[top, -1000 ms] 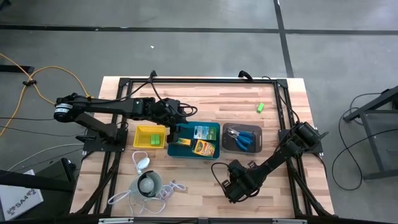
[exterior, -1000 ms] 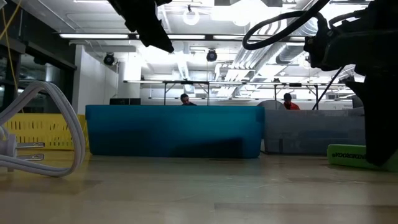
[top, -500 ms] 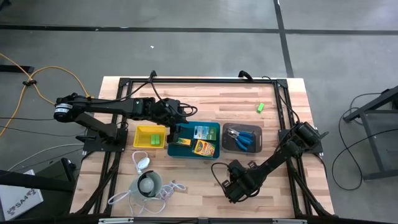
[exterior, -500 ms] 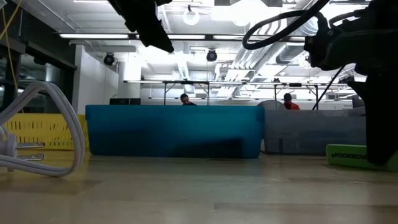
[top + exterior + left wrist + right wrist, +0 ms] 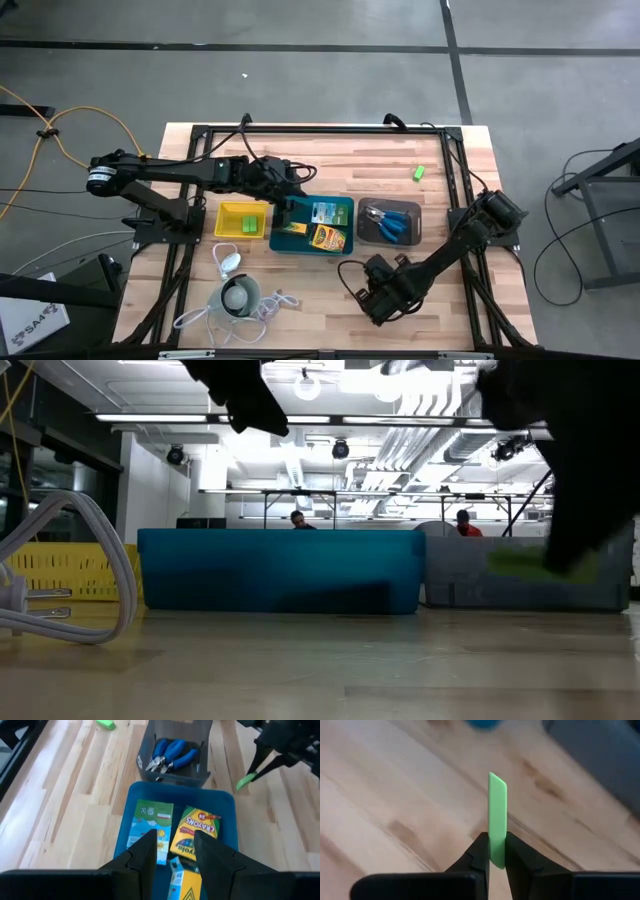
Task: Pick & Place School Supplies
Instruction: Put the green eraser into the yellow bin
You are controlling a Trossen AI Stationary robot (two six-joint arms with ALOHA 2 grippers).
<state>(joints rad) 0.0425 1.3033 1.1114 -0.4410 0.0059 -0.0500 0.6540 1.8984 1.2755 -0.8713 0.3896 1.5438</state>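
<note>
My right gripper (image 5: 497, 856) is shut on a lime-green block (image 5: 497, 815) above the near middle of the table (image 5: 374, 272). The low view shows the block as a green blur (image 5: 540, 565). My left gripper (image 5: 177, 854) hangs open over the teal tray (image 5: 348, 215), touching nothing. In that tray lie a green-and-white pack (image 5: 150, 825) and yellow crayon boxes (image 5: 192, 832). The dark grey tray (image 5: 415, 236) holds the blue-handled tools (image 5: 170, 756). The yellow tray (image 5: 226, 219) has green blocks in it. Another green block (image 5: 419, 172) lies on the far right of the table. My right gripper pinches the lime-green block by its lower end (image 5: 497, 851) between the two fingers (image 5: 479, 854). The block stands edge-on, rising past the fingertips. It is lifted clear of the wooden table.
A white round gadget (image 5: 238, 296) with its cord (image 5: 70, 560) sits at the near left. The three trays stand in a row across the table's middle. Bare wood lies near the right gripper and along the far side. People show in the room behind.
My right gripper has risen with the lime-green block: a second ago the block lay on the table at the low view's right, and now it is held up clear of the wood.
</note>
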